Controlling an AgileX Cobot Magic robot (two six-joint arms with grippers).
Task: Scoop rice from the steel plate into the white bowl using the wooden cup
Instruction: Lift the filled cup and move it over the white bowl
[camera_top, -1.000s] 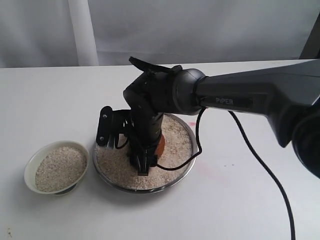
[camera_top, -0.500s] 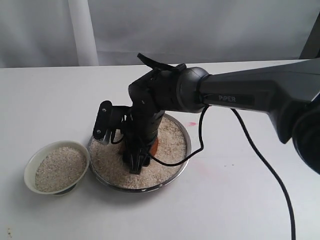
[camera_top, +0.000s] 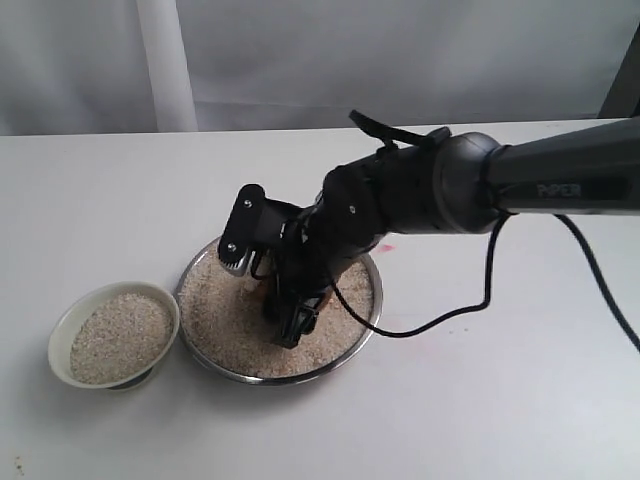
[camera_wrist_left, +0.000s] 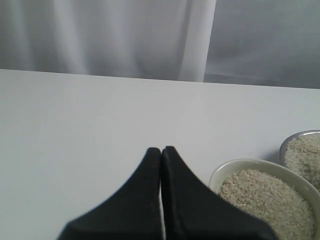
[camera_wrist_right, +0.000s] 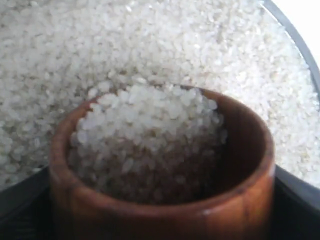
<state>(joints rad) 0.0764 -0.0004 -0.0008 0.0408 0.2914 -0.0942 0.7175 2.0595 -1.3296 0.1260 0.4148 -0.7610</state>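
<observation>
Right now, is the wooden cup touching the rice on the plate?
Touching. The right wrist view shows the wooden cup dug into the rice, with grains spilling over its rim to the inside.

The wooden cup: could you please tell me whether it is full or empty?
Largely full: the right wrist view shows rice heaped inside the wooden cup, reaching its rim on one side.

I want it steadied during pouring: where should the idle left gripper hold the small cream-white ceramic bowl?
Probably pinch the rim of the cream-white ceramic bowl from above, on the side away from the shiny steel plate. Its sloping walls offer no parallel flanks, rice nearly fills it, and the plate crowds the other side.
</observation>
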